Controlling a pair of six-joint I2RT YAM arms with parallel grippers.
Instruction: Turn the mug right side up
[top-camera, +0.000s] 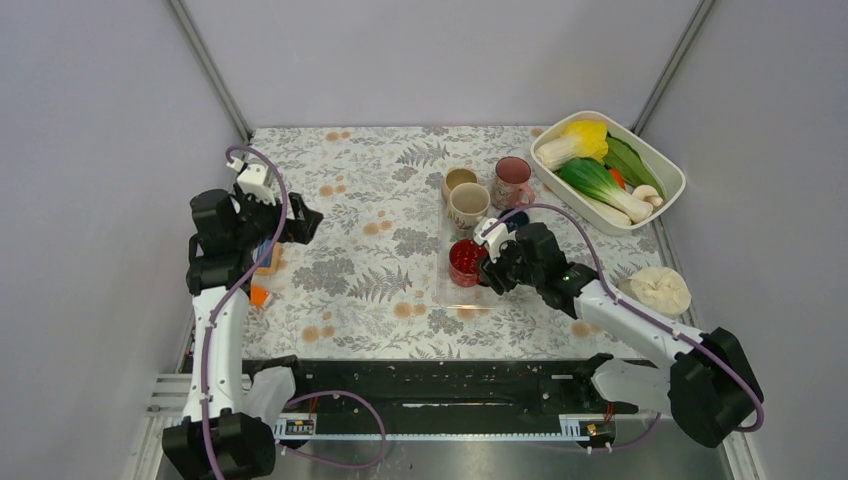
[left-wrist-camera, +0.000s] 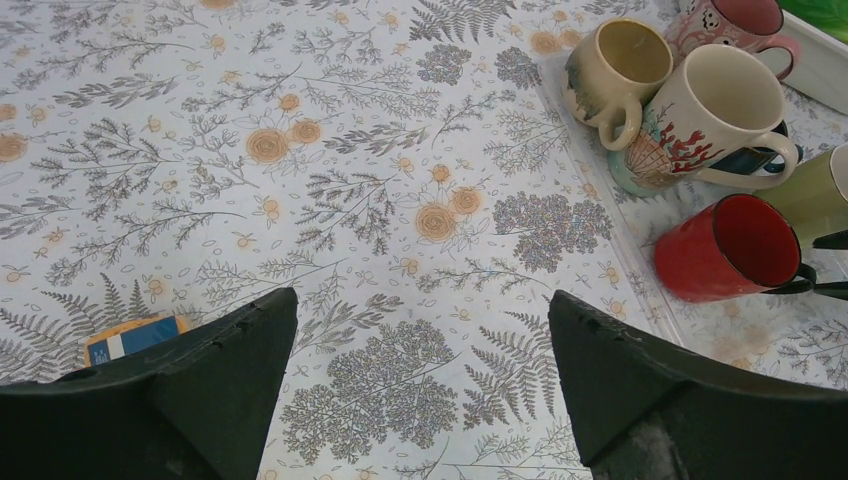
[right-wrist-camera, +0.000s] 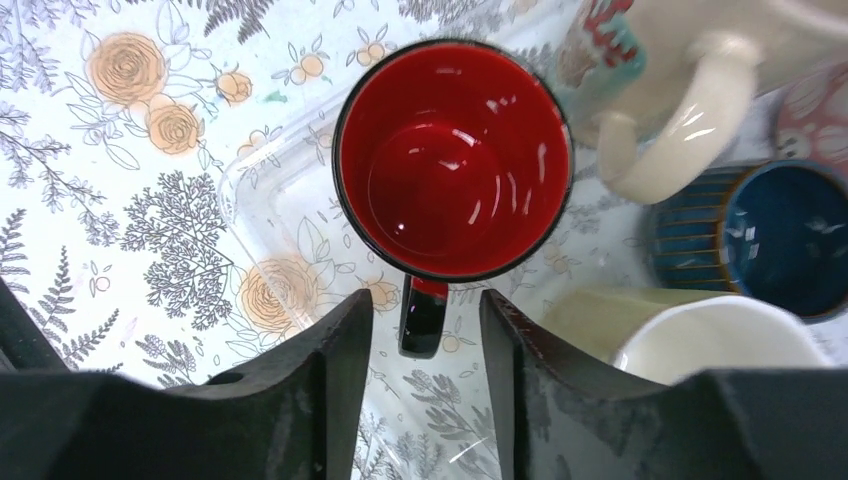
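Red mug (right-wrist-camera: 450, 160) sits mouth-up on the clear tray (right-wrist-camera: 250, 190) on the bench (top-camera: 370, 290), so by my reckoning the turn itself is done. My right jaws straddle its handle (right-wrist-camera: 422, 318), parted, a sliver of daylight on each side, pinching nothing. My left jaws hang spread wide over the floral cloth, well apart from the mugs. The danger now: I lift away crooked, one jaw hooks that handle and tips the mug over, or I swing right and knock the pale green mug (right-wrist-camera: 600, 315) crowding just beside me.

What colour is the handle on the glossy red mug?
Black handle on the glossy red mug; right wrist view shows it best.
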